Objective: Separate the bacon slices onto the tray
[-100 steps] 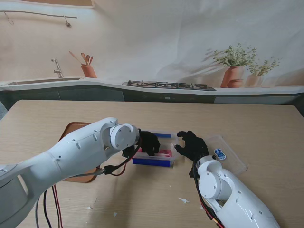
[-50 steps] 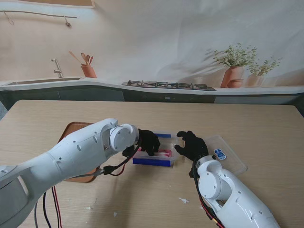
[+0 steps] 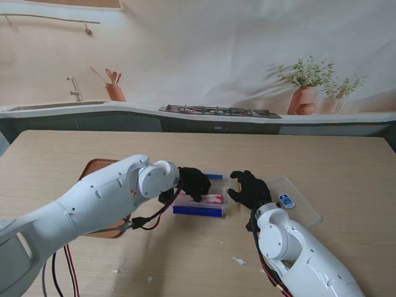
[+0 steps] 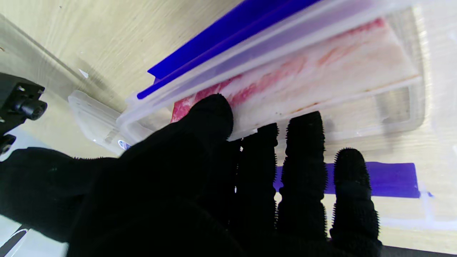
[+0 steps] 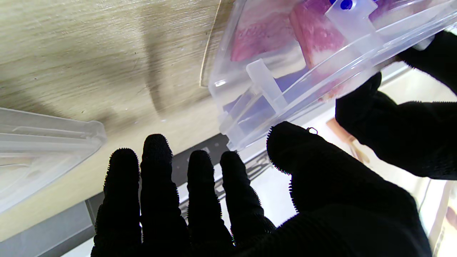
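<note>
A clear container (image 3: 199, 209) with blue rims sits mid-table, holding pink bacon slices (image 3: 212, 198). My black-gloved left hand (image 3: 193, 183) is over its left end. In the left wrist view the thumb (image 4: 210, 110) rests on the end of the bacon (image 4: 303, 71), while the other fingers (image 4: 305, 142) lie along the container wall; a grip does not show. My right hand (image 3: 249, 189) hovers open just right of the container (image 5: 271, 89), fingers spread, touching nothing. The brown tray (image 3: 93, 169) lies on the left, mostly hidden under my left arm.
The container's clear lid (image 3: 298, 207), with a blue sticker, lies flat to the right of my right hand and shows as the lid (image 5: 43, 142) in the right wrist view. Small white scraps (image 3: 239, 261) lie on the table nearer to me.
My left hand has drawn slightly to the left over the container, uncovering a little more bacon. The right hand has not moved.
</note>
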